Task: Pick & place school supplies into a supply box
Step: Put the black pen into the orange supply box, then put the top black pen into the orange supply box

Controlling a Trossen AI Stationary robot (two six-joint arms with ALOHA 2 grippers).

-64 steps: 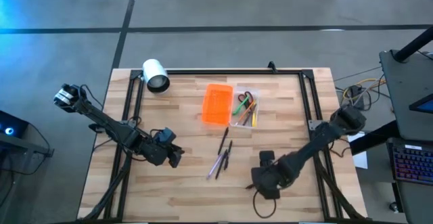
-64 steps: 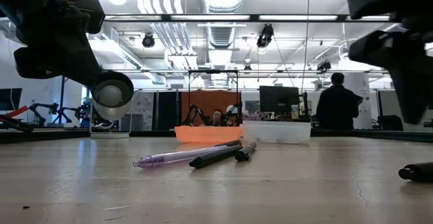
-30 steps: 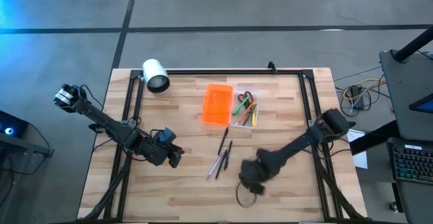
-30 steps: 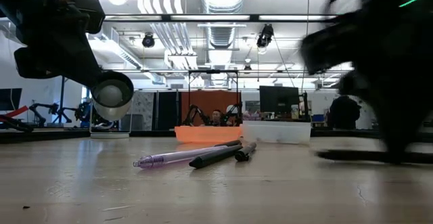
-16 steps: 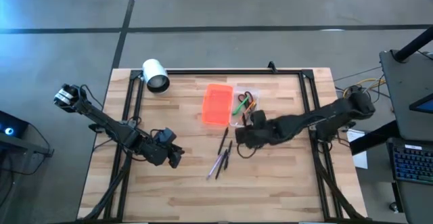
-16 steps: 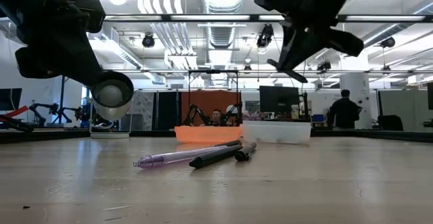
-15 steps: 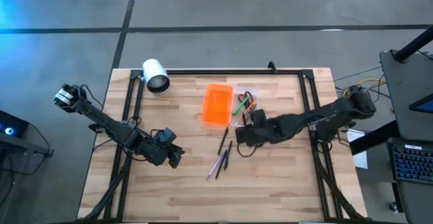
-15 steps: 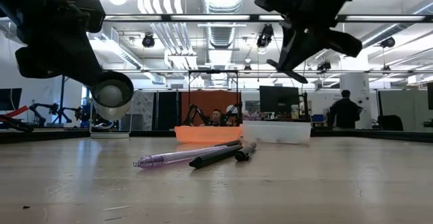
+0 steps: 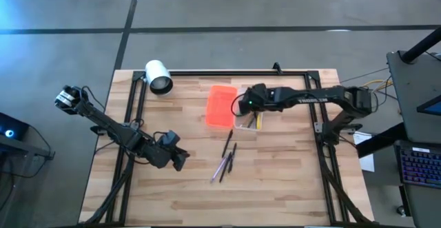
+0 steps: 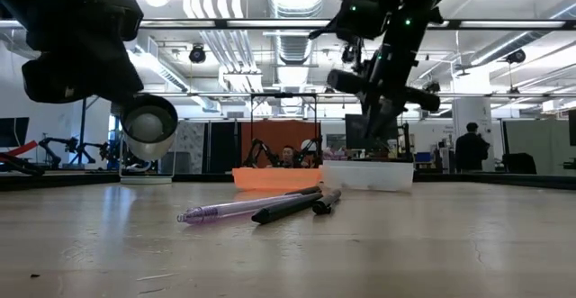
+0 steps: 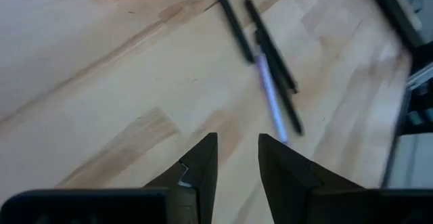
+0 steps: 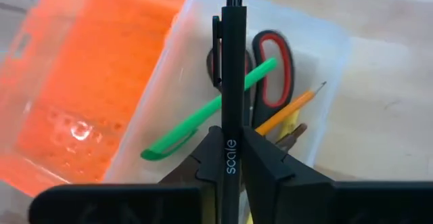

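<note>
R pincer (image 9: 242, 105) sat upper centre of the high view, over the clear tray (image 9: 249, 122) of the supply box. It was nearly closed, fingers (image 12: 267, 163) pinching a black pen (image 12: 233, 61) marked "scale", w/ the pen running straight out past the tips. In the R wrist view the pen lay across the tray opening; below it inside were a green pen (image 12: 210, 109), red-handled scissors (image 12: 276, 68) and an orange pencil (image 12: 287, 112). Orange lid (image 9: 220, 106) lay flat on the tabletop (image 9: 186, 187), touching the tray's left side in the high view. In the low view the R pincer hung above the tray (image 10: 367, 174), upper centre-right, not touching it.

Four loose pens stayed on the tabletop just below the box, mid-frame in the high view: a purple pen (image 9: 223, 167) and three dark pens (image 9: 230, 156), close together, some touching; can't tell which.

L pincer (image 9: 180, 160) sat lower left of centre in the high view, near those pens but apart from them. It was partly open, w/ nothing between the fingers (image 11: 203, 163), above bare wood.

White cylinder (image 9: 158, 76) lay at the upper left corner of the tabletop. A person (image 10: 469, 147) stood far right in the room behind.
</note>
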